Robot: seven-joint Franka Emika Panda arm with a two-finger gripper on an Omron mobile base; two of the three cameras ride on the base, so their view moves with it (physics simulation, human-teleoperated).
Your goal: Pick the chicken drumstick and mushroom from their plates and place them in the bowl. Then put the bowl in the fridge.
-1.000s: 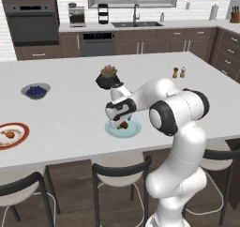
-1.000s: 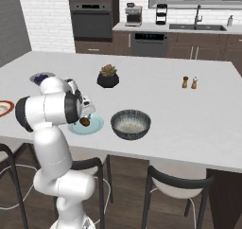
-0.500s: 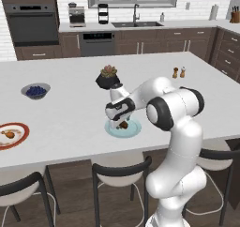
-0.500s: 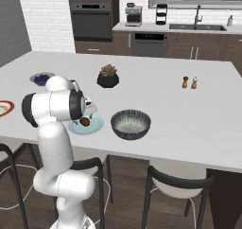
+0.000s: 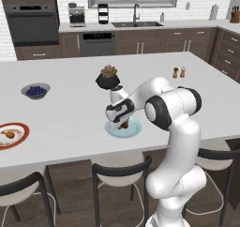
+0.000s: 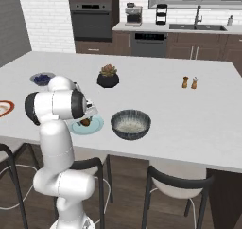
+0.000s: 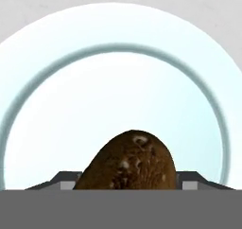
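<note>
Now one mushroom (image 7: 128, 162) between gripper (image 7: 128, 183) tips — grip unclear, two plates (image 5: 123, 129) (image 5: 11, 135), two bowls (image 6: 130, 124).

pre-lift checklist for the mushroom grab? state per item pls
1. Mushroom sits between the pincer fingertips: ok.
2. Pincer firmly closed on mushroom: cannot tell.
3. Mushroom on the pale blue plate: ok.
4. Bowl upright beside that plate, nothing in it: ok.
5. Path from plate to bowl free of the plant pot and shakers: ok.
6. Drumstick on the red-rimmed plate, not yet moved: ok.
</note>
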